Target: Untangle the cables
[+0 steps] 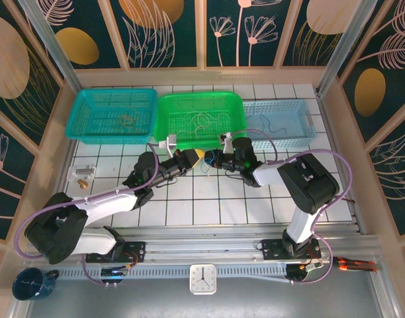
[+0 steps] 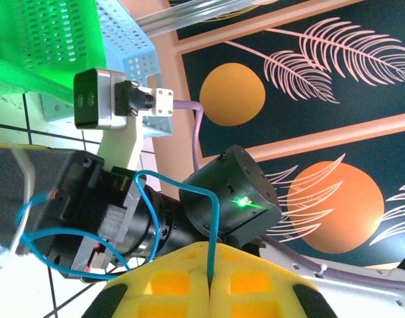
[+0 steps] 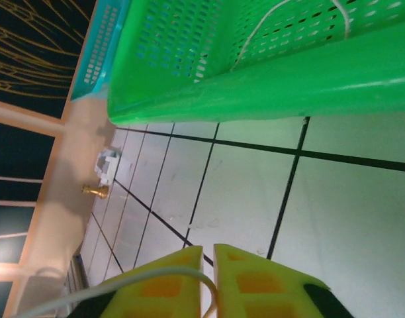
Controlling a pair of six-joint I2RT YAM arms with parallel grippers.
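One small clock (image 1: pixel 202 279) at the bottom centre of the overhead view has numerals too small to read. A thin blue cable (image 2: pixel 214 225) rises from between the yellow fingers of the left tool (image 2: pixel 210 291), which is clamped on it at the bottom edge of the left wrist view. The cable then loops toward the left of that frame, across the other arm's black body. The right tool (image 3: pixel 208 281), at the bottom of the right wrist view, has its fingers slightly apart, closing on a cream-white cable (image 3: pixel 156 273) that curves in from the lower left. In the overhead view both tools meet at mid-frame, just below the green basket (image 1: pixel 199 95), which holds more pale cables (image 1: pixel 202 121). A teal basket (image 1: pixel 110 91) sits to its left and a light blue basket (image 1: pixel 310 122) to its right. The surface (image 1: pixel 189 212) is white tile with dark grout. Dark panels (image 1: pixel 255 26) with gold discs and pale leaf drawings wall the room.
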